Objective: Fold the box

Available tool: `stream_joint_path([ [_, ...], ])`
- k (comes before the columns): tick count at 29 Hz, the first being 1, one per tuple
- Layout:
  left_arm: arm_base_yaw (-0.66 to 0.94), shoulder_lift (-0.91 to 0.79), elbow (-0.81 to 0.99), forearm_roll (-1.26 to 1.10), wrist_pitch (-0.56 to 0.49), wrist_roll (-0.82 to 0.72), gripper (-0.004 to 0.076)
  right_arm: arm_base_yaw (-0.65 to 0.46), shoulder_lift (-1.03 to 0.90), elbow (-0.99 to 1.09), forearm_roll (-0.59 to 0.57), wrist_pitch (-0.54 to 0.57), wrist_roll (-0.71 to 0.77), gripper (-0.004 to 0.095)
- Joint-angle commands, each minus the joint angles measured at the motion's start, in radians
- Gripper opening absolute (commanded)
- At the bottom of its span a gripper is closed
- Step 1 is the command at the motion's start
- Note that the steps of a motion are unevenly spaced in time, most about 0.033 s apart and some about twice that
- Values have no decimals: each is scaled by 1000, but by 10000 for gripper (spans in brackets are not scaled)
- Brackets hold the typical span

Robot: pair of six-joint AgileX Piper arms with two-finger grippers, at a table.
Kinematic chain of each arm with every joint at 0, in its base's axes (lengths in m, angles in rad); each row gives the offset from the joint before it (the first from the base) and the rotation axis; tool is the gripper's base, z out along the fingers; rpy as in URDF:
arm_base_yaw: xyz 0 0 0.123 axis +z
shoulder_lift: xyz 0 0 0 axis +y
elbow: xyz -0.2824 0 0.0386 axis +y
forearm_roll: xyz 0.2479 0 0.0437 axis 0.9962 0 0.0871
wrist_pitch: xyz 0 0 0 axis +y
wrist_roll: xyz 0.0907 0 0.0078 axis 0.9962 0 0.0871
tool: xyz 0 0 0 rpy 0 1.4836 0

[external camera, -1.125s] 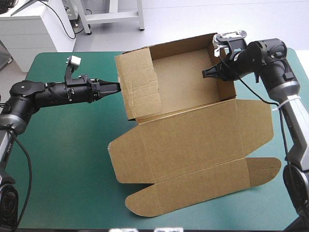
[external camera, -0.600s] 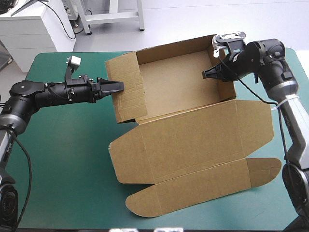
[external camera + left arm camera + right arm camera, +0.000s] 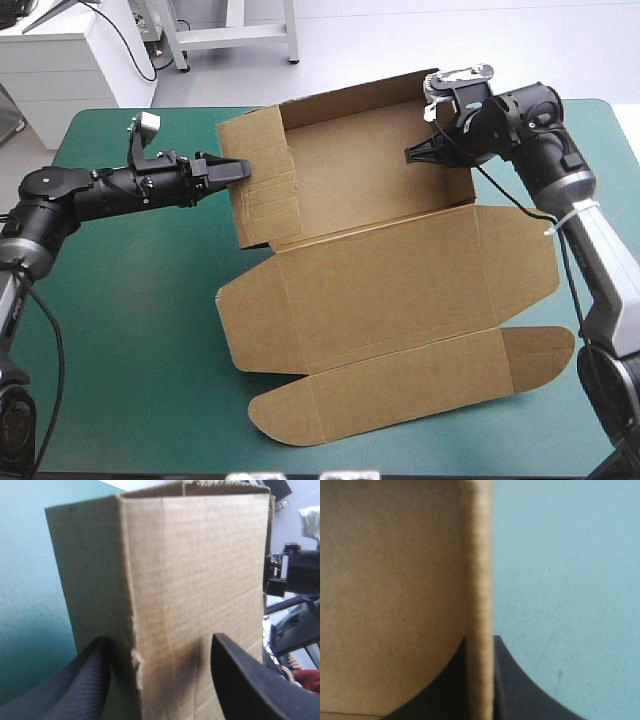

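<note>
The brown box lies mid-table as an open tray, its lid and rounded tuck flap flat toward the front. The back, left and right walls stand up. My left gripper is open and straddles the left wall. In the left wrist view that wall rises between the spread fingers, the gripper around its near edge. My right gripper is shut on the box's right wall, one finger inside the tray. The right wrist view shows the wall's edge pinched in the gripper.
Bare teal-green cover stretches left of the box and along the front edge. A narrower strip of cover shows on the right, behind my right arm. White furniture stands beyond the table's far edge.
The left wall swung from leaning inward over the tray floor to upright, with my left gripper now around it. The box and my right gripper shifted slightly left.
</note>
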Motion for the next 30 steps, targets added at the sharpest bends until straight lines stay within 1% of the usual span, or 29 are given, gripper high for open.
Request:
stream_joint_path([
  [1,-41,-80,-23,12,-66,-49,421,20,-47,-30,-39,-58,21,-13],
  [4,-101,-118,-23,149,-187,-133,421,26,-47,-39,-39,-56,34,-13],
  [5,-146,-133,-23,208,-252,-194,421,26,-47,-51,-37,-48,46,-13],
  [8,-204,-139,-23,275,-327,-274,421,26,-48,-84,-32,-34,46,-13],
  [10,-244,-139,-23,314,-358,-320,421,26,-48,-106,-27,-20,44,-13],
  [17,-378,-139,-23,582,-506,-560,421,26,-48,-150,-36,39,27,-13],
  [21,-399,-139,-23,605,-535,-591,421,39,-48,-152,-51,56,16,-13],
  [27,-399,-139,-23,605,-562,-591,421,138,-48,-152,-223,60,49,-13],
  [30,-399,-139,-23,605,-570,-591,421,170,-48,-152,-272,60,72,-13],
])
